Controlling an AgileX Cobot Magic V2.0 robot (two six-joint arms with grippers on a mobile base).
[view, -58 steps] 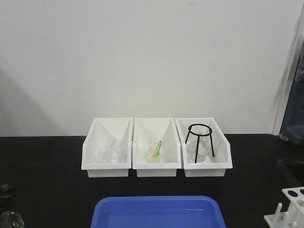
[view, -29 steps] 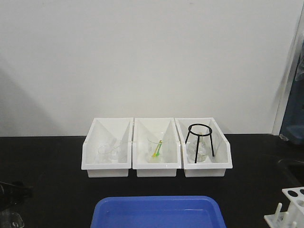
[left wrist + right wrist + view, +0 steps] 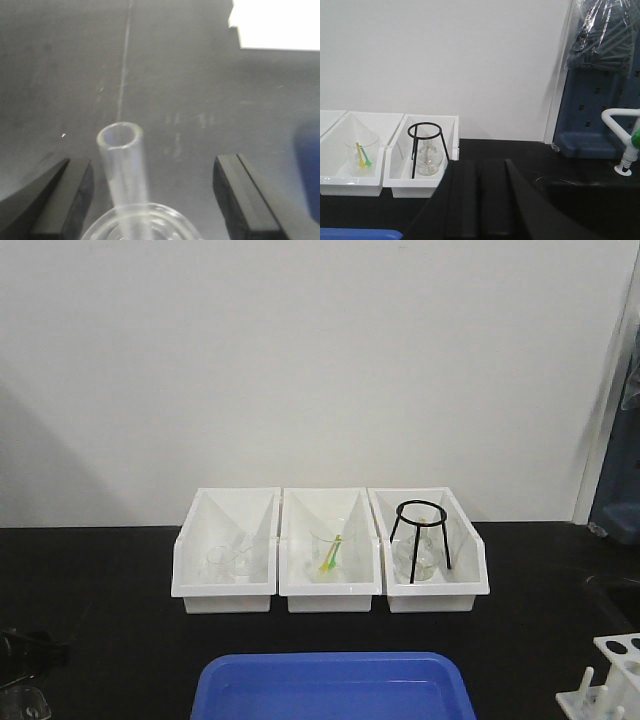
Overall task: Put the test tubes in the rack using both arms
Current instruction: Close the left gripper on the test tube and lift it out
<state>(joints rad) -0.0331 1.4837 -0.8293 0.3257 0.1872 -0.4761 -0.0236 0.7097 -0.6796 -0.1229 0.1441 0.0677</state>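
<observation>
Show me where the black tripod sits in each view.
Front view: tripod stands right of centre, in the rightmost bin.
Left wrist view: not in it.
Right wrist view: tripod left of centre, in the same bin.
Shared landmark: that bin, beside the one holding the green-yellow stick.

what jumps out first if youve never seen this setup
Three white bins sit in a row at mid bench against the black top, the right one holding a black tripod stand. In front of them lies a bright blue tray. In the left wrist view, a clear test tube stands up inside the open left pincer, untouched.
</observation>
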